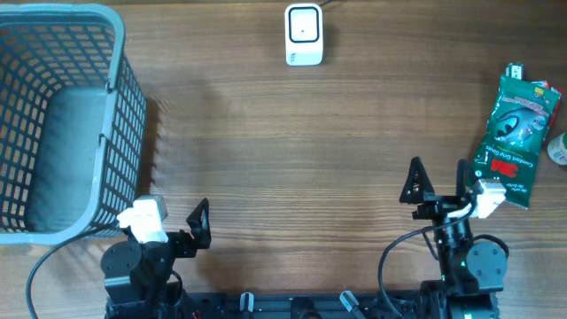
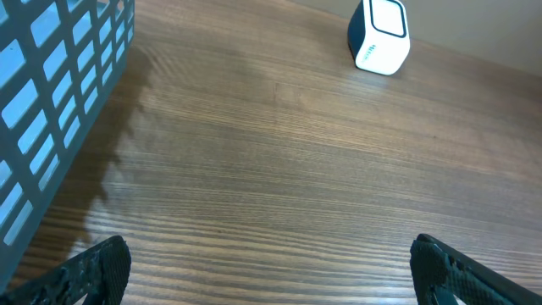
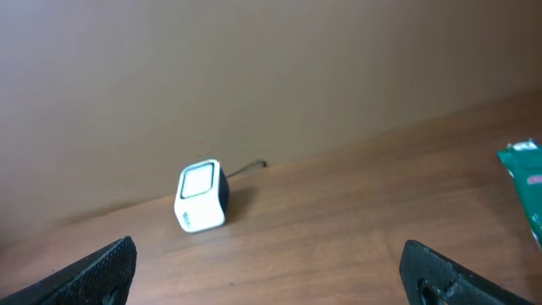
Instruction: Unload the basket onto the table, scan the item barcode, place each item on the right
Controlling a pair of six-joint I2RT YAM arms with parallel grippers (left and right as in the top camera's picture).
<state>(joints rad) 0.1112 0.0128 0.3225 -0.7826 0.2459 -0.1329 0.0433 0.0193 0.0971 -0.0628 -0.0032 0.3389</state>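
The item, a green 3M packet (image 1: pixel 514 137), lies flat at the table's right edge; its corner shows in the right wrist view (image 3: pixel 527 182). No barcode is visible on it. A small white scanner (image 1: pixel 303 35) stands at the back centre, also seen as the scanner (image 2: pixel 379 36) from the left wrist and the scanner (image 3: pixel 201 196) from the right wrist. My right gripper (image 1: pixel 440 182) is open just left of the packet, holding nothing (image 3: pixel 271 275). At the front left my left gripper (image 1: pixel 173 226) is open and empty over bare wood (image 2: pixel 271 275).
A large grey plastic basket (image 1: pixel 111 133) fills the left side, and its wall (image 2: pixel 51 110) is close to the left gripper. A white and green object (image 1: pixel 558 149) is cut off by the right edge beside the packet.
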